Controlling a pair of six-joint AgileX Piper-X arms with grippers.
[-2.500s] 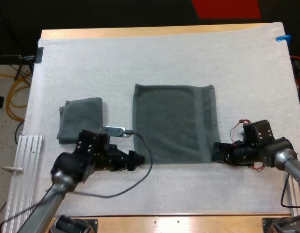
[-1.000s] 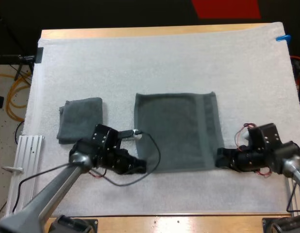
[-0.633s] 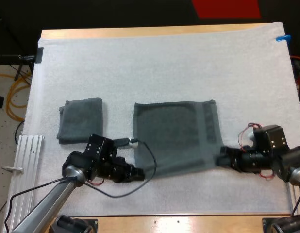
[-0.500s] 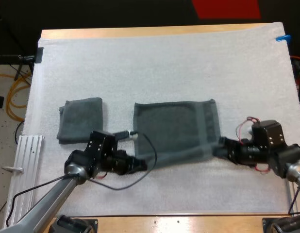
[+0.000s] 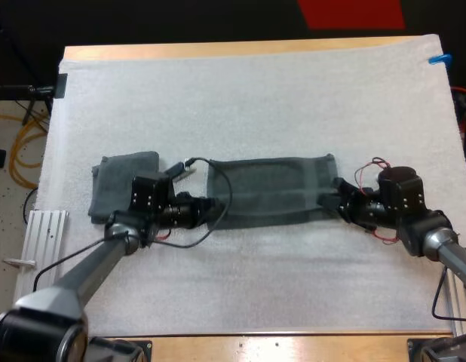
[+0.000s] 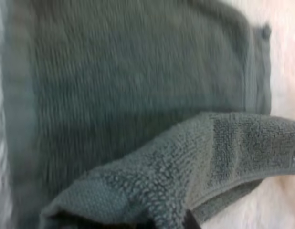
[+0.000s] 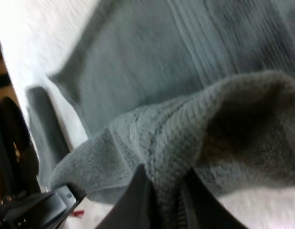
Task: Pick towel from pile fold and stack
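The towel [image 5: 267, 192] was dark grey-green, with a plainer woven band near one edge. The folded towel [image 5: 124, 185] was the same grey-green. The mat [image 5: 255, 98] was white, the surface [image 5: 293, 347] pale wood. The left pincer [image 5: 212, 209] and right pincer [image 5: 332, 202] were black.

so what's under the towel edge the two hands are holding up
The towel's own flat half, seen in both wrist views beneath the raised edge. The mat below that half is covered, so whether anything lies there cannot be seen.
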